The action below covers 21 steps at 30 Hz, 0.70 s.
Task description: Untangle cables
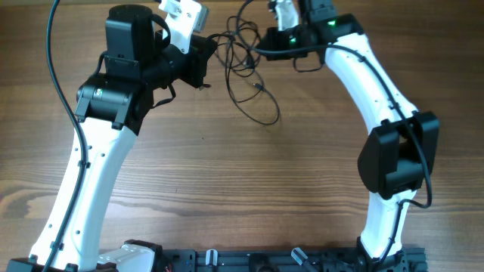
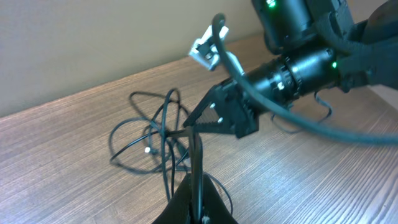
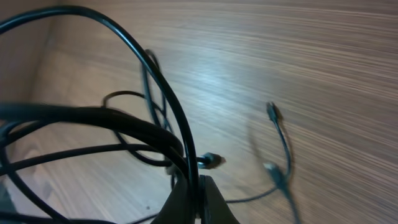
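L tool [image 1: 210, 57] pinching cables [image 1: 243, 54]; R tool [image 3: 198, 193] pinching cables too | both arms reach far side, tips facing

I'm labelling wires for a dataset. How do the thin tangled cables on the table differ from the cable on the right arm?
The thin cables are slim; the arm cable is clearly thicker. The thin cables form tangled, crossing loops, partly resting on the table; the arm cable runs as one smooth curve along the right arm. Both are black.
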Motion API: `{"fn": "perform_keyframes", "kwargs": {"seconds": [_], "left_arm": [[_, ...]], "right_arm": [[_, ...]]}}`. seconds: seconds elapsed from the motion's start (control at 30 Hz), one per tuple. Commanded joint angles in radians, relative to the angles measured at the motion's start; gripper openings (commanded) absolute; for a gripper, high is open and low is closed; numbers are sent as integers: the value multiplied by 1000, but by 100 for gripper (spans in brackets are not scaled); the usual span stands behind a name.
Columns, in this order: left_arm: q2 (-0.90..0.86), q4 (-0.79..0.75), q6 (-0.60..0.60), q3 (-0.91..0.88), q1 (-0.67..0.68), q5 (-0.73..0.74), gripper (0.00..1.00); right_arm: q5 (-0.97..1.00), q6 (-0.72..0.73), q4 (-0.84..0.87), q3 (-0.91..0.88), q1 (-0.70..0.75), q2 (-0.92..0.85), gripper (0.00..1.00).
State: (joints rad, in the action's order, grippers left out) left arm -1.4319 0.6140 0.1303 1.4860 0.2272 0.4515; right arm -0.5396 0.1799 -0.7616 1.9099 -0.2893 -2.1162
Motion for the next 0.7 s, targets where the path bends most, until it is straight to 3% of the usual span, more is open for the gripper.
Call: {"fn": "perform_keyframes", "kwargs": {"seconds": [0.0,0.27,0.67], "left_arm": [[32,-5,20,20,-3,-9,4],[31,-11,19,20,-30,-146,4],[32,-13,-12,20,-290,-132,4]], "right_arm": [[27,6,-13,13,15,-17,5],[166,94,-30,13,82,-17,5],[230,82,-135,13,261,-17,5]]}}
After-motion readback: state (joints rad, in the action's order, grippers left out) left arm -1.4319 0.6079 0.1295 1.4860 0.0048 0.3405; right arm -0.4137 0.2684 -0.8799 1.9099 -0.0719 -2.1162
